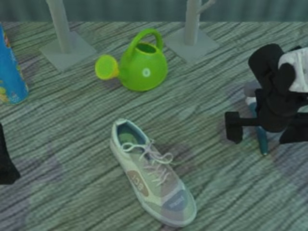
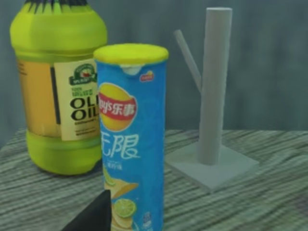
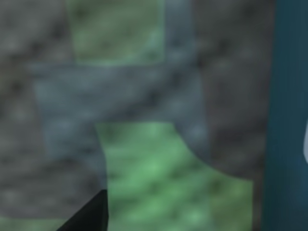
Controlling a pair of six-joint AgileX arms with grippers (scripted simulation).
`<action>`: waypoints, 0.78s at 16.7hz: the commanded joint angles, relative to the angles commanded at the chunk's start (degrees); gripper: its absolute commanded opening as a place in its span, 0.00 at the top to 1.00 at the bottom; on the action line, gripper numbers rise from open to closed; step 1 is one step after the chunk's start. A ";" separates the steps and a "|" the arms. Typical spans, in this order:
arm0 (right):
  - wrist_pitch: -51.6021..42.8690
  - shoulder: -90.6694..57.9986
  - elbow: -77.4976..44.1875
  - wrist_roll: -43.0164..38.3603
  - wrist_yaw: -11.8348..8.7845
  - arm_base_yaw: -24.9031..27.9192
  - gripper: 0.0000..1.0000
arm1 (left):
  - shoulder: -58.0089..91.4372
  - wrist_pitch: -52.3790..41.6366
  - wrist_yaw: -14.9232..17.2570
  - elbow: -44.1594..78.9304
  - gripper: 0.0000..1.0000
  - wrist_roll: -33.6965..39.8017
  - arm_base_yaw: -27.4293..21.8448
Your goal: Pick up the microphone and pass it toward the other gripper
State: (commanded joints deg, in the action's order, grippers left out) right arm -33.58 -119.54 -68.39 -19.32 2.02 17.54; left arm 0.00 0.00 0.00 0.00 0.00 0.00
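At the far left edge of the bench (image 1: 72, 192) stands a blue canister (image 1: 9, 72), and below it the left end effector (image 1: 6, 166) sits parked; whether it is open cannot be told. A green watering can (image 1: 139, 62) lies far centre between two grey stands (image 1: 65, 45), with a shoe (image 1: 151, 173) nearer. At the right, the right end effector (image 1: 262, 132) sits low over the microphone (image 1: 262, 144), fingers spread wide to either side of the teal handle and closed on nothing. The microphone lies on the bench at the right side, its long axis running near to far, pale head seemingly toward the far end, largely hidden by the arm. Likely risk: closing off-centre could roll or pivot the slim handle out of the fingers; a grip near one end could let it tilt during transfer.
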 joint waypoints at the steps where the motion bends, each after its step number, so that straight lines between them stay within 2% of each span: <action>1: 0.54 -0.39 0.24 0.00 0.00 -0.01 0.00 | 0.00 0.00 0.00 0.00 0.00 0.00 0.00; 5: 0.60 -0.42 0.26 0.00 0.00 -0.01 0.00 | 0.00 0.00 0.00 0.00 0.00 0.00 0.00; 13: 0.60 -0.42 0.26 0.00 0.00 -0.01 0.60 | 0.00 0.00 0.00 0.00 0.00 0.00 0.00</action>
State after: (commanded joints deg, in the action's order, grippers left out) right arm -32.98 -119.97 -68.13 -19.32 2.02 17.54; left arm 0.00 0.00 0.00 0.00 0.00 0.00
